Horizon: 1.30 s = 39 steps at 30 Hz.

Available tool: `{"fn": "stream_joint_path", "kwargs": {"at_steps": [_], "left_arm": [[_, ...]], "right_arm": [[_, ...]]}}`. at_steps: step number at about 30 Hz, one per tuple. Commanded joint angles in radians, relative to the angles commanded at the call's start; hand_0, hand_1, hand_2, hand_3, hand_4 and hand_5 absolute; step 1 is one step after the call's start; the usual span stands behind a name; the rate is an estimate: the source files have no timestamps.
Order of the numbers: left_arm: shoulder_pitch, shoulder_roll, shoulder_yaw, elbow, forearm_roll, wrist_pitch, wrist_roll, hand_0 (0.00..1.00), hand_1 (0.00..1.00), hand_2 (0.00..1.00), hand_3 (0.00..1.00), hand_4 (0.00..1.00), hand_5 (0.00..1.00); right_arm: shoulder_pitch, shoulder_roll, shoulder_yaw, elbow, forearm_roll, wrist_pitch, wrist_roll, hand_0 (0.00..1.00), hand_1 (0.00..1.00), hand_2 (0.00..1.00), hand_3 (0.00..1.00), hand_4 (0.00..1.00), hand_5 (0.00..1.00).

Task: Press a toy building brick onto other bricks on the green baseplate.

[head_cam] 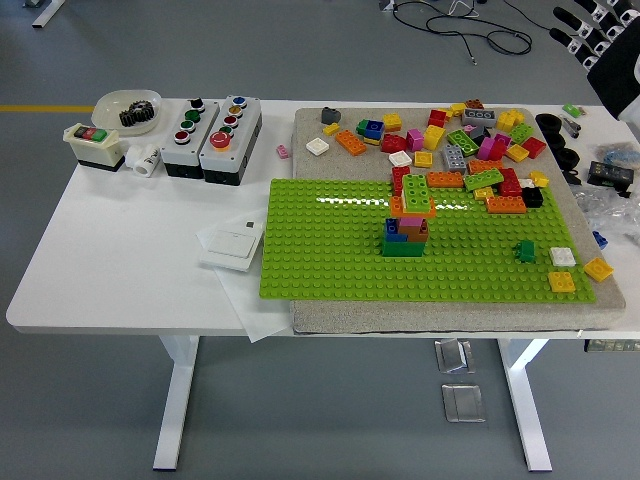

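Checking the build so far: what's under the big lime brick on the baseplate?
The lime brick sits on an orange brick above the stack; its underside is hidden.

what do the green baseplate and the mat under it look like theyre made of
The green baseplate looks like glossy moulded plastic: a bright glare streak runs across its studs. The mat beneath looks like matte grey felt or foam, with a dull speckled surface; which one is unclear.

The near and left parts of the green baseplate (330, 255) lie bare, open to a hand. At its middle a small brick stack (405, 235) stands up, and loose bricks (470, 140) crowd the far right.
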Motion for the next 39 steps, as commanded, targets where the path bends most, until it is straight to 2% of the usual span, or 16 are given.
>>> {"fn": "stream_joint_path", "kwargs": {"at_steps": [13,25,33,39], "left_arm": [[0.004,0.002,0.007,0.0,0.004,-0.003,0.001,0.88,0.843,0.836,0.636,0.717,0.641],[0.01,0.003,0.008,0.0,0.003,-0.003,0.003,0.879,0.843,0.836,0.636,0.716,0.638],[0.006,0.003,0.014,0.0,-0.009,-0.002,0.003,0.878,0.843,0.836,0.635,0.715,0.637],[0.002,0.003,0.015,0.0,-0.013,-0.002,0.001,0.879,0.842,0.836,0.635,0.715,0.637]], "right_arm": [[-0.01,-0.005,-0.003,0.006,0.023,-0.027,0.012,0.848,0.806,0.852,0.998,0.998,0.953],[-0.009,-0.003,-0.001,0.006,0.035,-0.053,0.026,0.832,0.798,0.849,0.978,0.998,0.937],[-0.006,-0.001,-0.006,0.007,0.028,-0.054,0.01,0.835,0.799,0.86,0.966,0.998,0.929],[-0.002,-0.003,-0.005,0.008,0.021,-0.076,0.004,0.831,0.8,0.875,0.957,0.998,0.906]]}}
